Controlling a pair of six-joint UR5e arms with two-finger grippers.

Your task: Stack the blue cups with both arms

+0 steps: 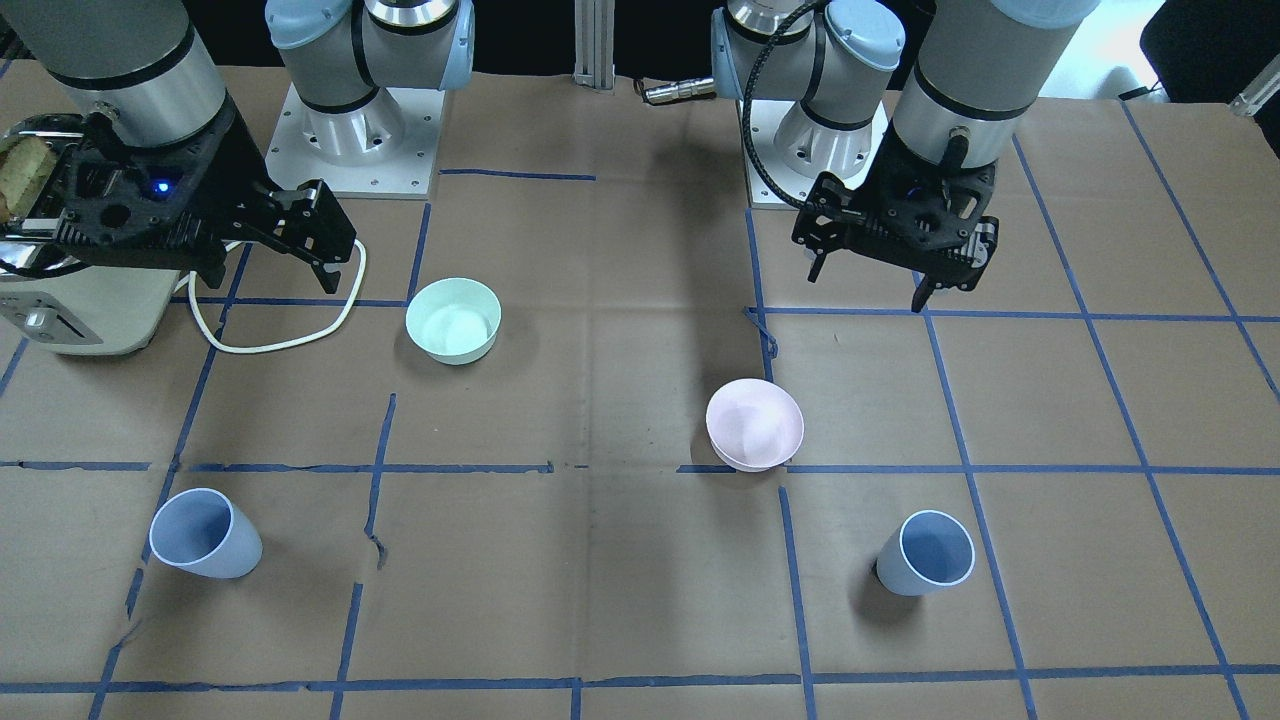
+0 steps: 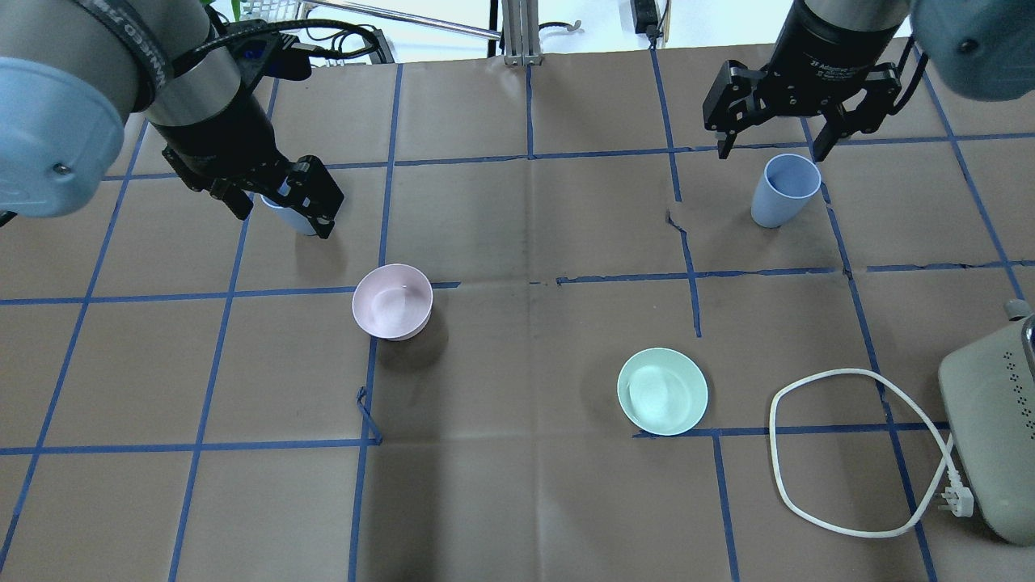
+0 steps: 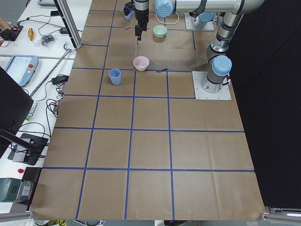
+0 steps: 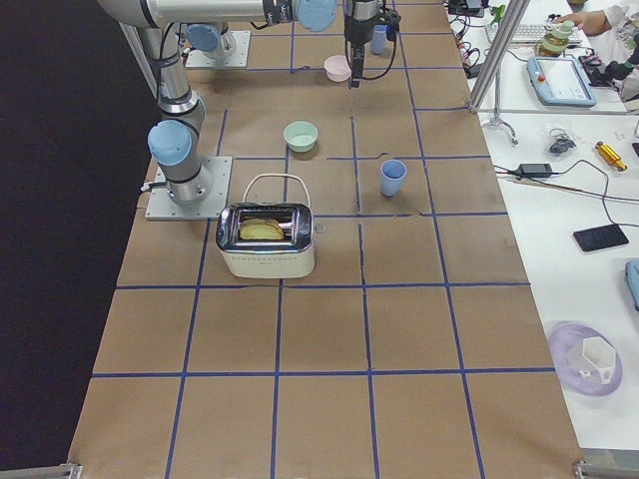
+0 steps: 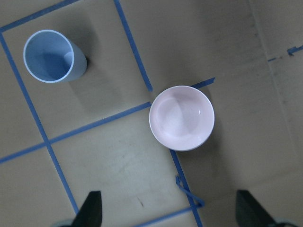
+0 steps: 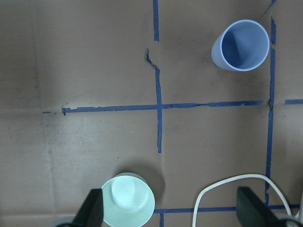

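Two pale blue cups stand upright and far apart on the brown table. One cup (image 1: pixel 928 553) is on my left side; in the overhead view it (image 2: pixel 297 223) is mostly hidden behind my left gripper (image 2: pixel 275 202). It shows at the upper left of the left wrist view (image 5: pixel 51 57). The other cup (image 1: pixel 205 535) (image 2: pixel 780 191) is on my right side, just below my right gripper (image 2: pixel 772 149), and shows at the upper right of the right wrist view (image 6: pixel 241 45). Both grippers (image 1: pixel 870 285) (image 1: pixel 300 240) are open, empty and held high above the table.
A pale pink bowl (image 2: pixel 392 301) (image 5: pixel 181 117) sits near the left cup. A mint-green bowl (image 2: pixel 663 391) (image 6: pixel 127 199) sits right of centre. A cream toaster (image 2: pixel 986 436) and its looped white cord (image 2: pixel 849 453) lie at my right edge.
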